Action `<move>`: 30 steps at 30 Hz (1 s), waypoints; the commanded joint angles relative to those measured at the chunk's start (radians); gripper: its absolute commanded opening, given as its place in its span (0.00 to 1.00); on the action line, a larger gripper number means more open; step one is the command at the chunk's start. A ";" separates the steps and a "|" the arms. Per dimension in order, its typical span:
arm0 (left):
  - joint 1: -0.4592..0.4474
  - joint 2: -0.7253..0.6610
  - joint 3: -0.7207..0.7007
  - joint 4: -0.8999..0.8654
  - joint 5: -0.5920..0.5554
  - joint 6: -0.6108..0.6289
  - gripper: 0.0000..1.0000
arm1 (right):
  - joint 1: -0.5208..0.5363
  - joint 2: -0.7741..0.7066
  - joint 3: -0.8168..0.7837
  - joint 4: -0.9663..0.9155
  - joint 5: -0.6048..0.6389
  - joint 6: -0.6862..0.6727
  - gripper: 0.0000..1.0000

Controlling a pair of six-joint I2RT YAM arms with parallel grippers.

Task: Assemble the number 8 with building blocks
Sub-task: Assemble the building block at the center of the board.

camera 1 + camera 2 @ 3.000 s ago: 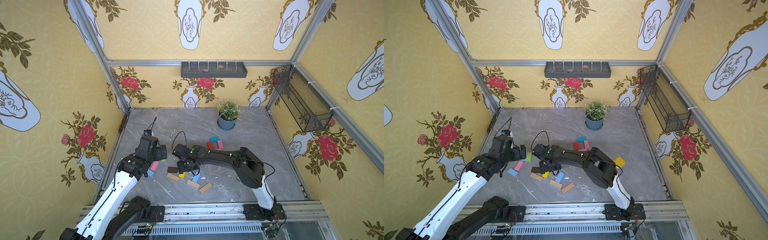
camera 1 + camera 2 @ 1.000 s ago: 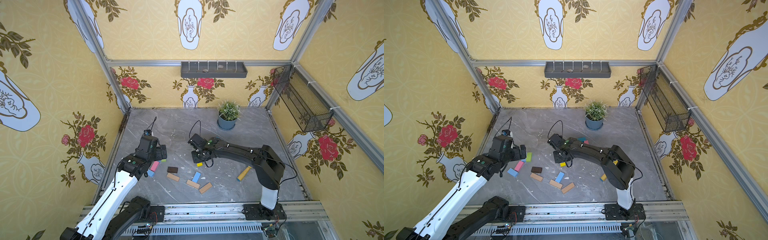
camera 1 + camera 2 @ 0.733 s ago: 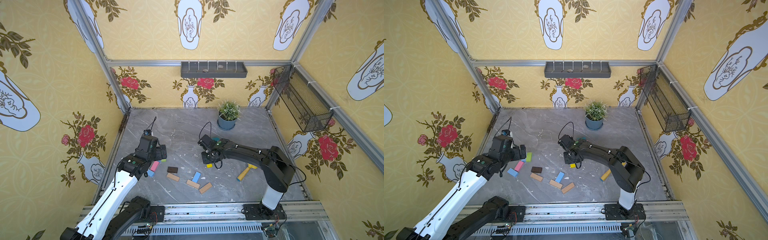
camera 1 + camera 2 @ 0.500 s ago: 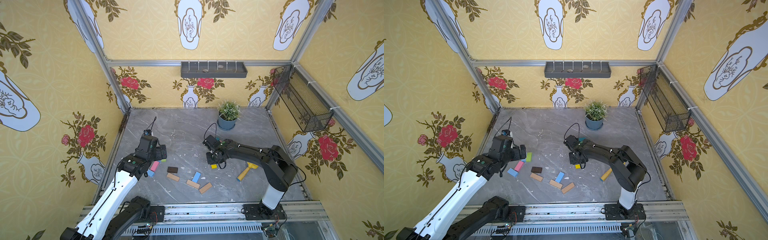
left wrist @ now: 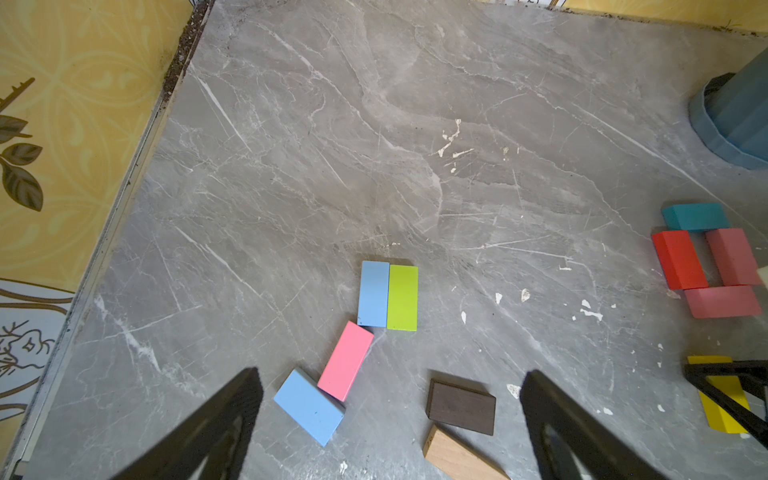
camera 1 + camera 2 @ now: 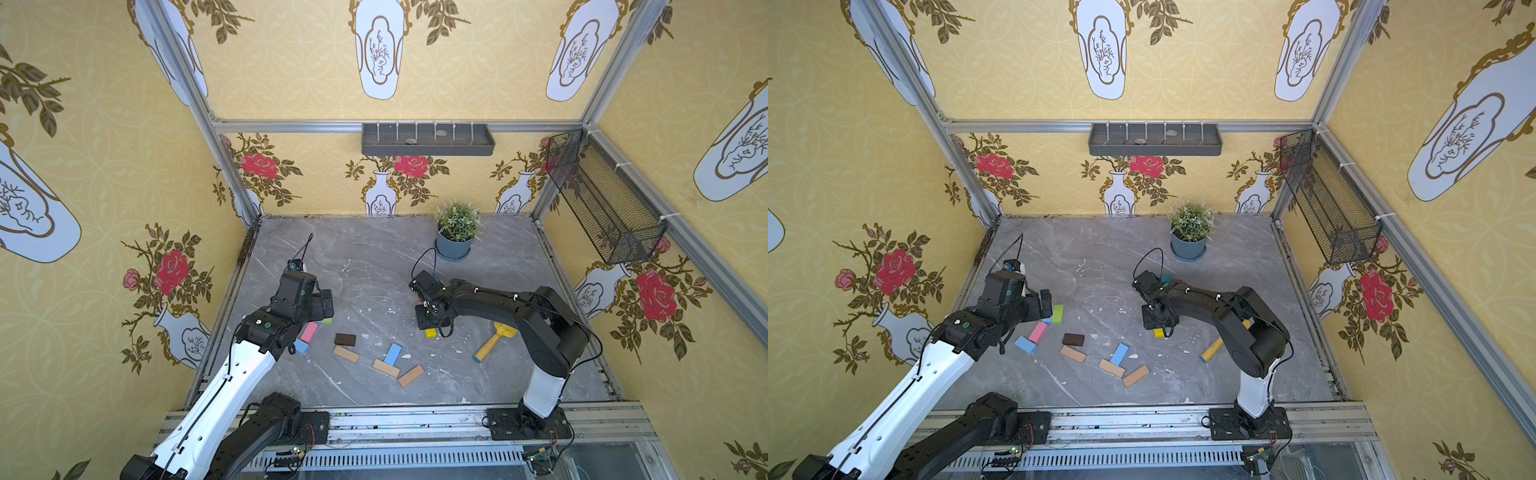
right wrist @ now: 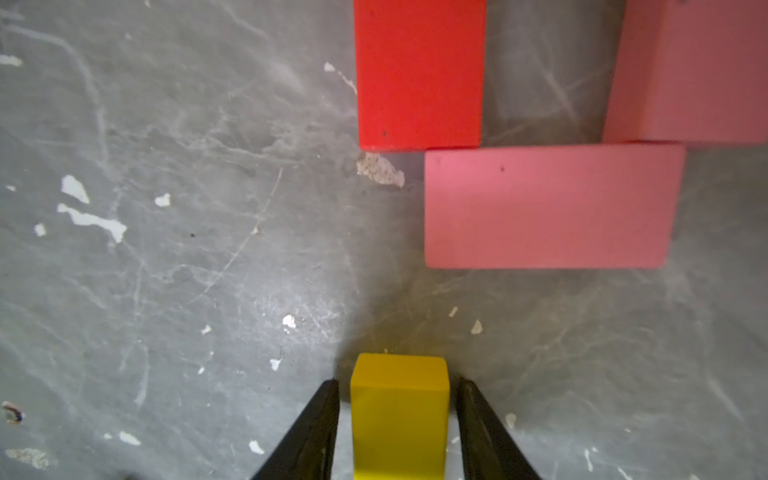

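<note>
A yellow block [image 7: 399, 415] lies flat on the grey floor between the fingers of my right gripper [image 7: 398, 386], which is open, with a thin gap on each side. Just beyond it lie a pink block [image 7: 548, 205], a red block [image 7: 419, 75] and another pink block [image 7: 690, 70]; with a teal block [image 5: 694, 217] they form a square loop. My left gripper [image 5: 390, 374] hangs open over loose blocks: light blue [image 5: 373, 293], green [image 5: 402, 297], pink [image 5: 345, 360], light blue [image 5: 309, 406], dark brown [image 5: 461, 406] and tan [image 5: 457, 459].
A yellow toy tool [image 6: 492, 341] lies to the right of my right gripper [image 6: 432, 322]. More tan blocks [image 6: 386, 368] and a light blue block [image 6: 392, 353] lie near the front. A potted plant [image 6: 456, 232] stands at the back. A wire basket [image 6: 602, 208] hangs on the right wall.
My right gripper carried the yellow block rightward from the loose pile to below the coloured loop, set it on the floor and has parted its jaws. The left arm has not moved.
</note>
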 commanded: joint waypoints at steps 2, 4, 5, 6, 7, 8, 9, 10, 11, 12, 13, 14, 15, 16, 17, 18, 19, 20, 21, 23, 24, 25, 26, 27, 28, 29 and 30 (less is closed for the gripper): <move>0.002 0.000 -0.007 0.011 0.006 0.003 1.00 | 0.001 -0.005 -0.004 -0.005 -0.001 0.011 0.49; 0.002 0.002 -0.007 0.011 0.006 0.002 1.00 | 0.001 -0.012 -0.009 -0.010 0.000 0.018 0.48; 0.001 0.002 -0.008 0.011 0.006 0.003 1.00 | 0.002 -0.015 -0.012 -0.010 0.000 0.023 0.47; 0.001 0.002 -0.007 0.012 0.006 0.003 1.00 | 0.003 -0.017 -0.014 -0.012 -0.002 0.026 0.46; 0.002 0.001 -0.007 0.011 0.006 0.002 1.00 | 0.005 -0.020 -0.015 -0.015 -0.002 0.030 0.45; 0.001 0.002 -0.007 0.011 0.006 0.003 1.00 | 0.008 -0.020 -0.013 -0.018 -0.001 0.032 0.44; 0.001 0.002 -0.007 0.011 0.007 0.003 1.00 | 0.013 -0.020 -0.013 -0.020 0.001 0.035 0.43; 0.001 0.002 -0.007 0.011 0.008 0.003 1.00 | 0.017 -0.020 -0.012 -0.024 0.003 0.038 0.42; 0.001 0.002 -0.007 0.011 0.008 0.003 1.00 | 0.020 -0.020 -0.010 -0.026 0.008 0.039 0.41; 0.001 0.002 -0.007 0.012 0.008 0.002 1.00 | 0.024 -0.018 -0.009 -0.029 0.011 0.043 0.39; 0.001 0.002 -0.007 0.012 0.007 0.003 1.00 | 0.026 -0.017 -0.007 -0.030 0.014 0.044 0.37; 0.000 0.002 -0.007 0.011 0.007 0.002 1.00 | 0.027 -0.015 -0.007 -0.031 0.014 0.043 0.35; 0.000 0.002 -0.006 0.011 0.008 0.002 1.00 | 0.026 -0.013 -0.005 -0.033 0.014 0.045 0.33; 0.000 0.002 -0.007 0.011 0.008 0.003 1.00 | 0.026 -0.010 -0.004 -0.033 0.015 0.045 0.32; 0.001 0.002 -0.007 0.011 0.008 0.003 1.00 | 0.027 -0.008 -0.003 -0.033 0.014 0.045 0.31; 0.001 0.002 -0.007 0.011 0.008 0.003 1.00 | 0.026 -0.005 -0.002 -0.032 0.017 0.045 0.30; 0.001 0.002 -0.007 0.012 0.009 0.003 1.00 | 0.026 -0.001 -0.001 -0.034 0.019 0.044 0.28; 0.001 0.003 -0.007 0.011 0.009 0.003 1.00 | 0.025 0.002 0.000 -0.035 0.021 0.043 0.27; 0.000 0.002 -0.007 0.011 0.009 0.003 1.00 | 0.025 0.004 0.001 -0.034 0.022 0.041 0.26; 0.001 0.002 -0.007 0.012 0.009 0.003 1.00 | 0.022 0.010 0.003 -0.034 0.027 0.037 0.25; 0.000 0.002 -0.007 0.011 0.008 0.002 1.00 | 0.019 0.015 0.005 -0.033 0.028 0.033 0.24; 0.000 0.002 -0.007 0.011 0.008 0.003 1.00 | 0.017 0.017 0.007 -0.031 0.028 0.030 0.24; 0.002 0.002 -0.007 0.012 0.007 0.002 1.00 | 0.014 0.020 0.008 -0.030 0.028 0.026 0.24; 0.001 0.003 -0.007 0.012 0.008 0.003 1.00 | 0.011 0.023 0.009 -0.030 0.028 0.024 0.24; 0.002 0.002 -0.007 0.010 0.007 0.003 1.00 | 0.009 0.024 0.011 -0.027 0.028 0.018 0.24; 0.000 0.002 -0.007 0.012 0.007 0.003 1.00 | 0.006 0.026 0.012 -0.026 0.029 0.015 0.24; 0.001 0.002 -0.007 0.011 0.006 0.002 1.00 | 0.003 0.028 0.012 -0.024 0.030 0.014 0.24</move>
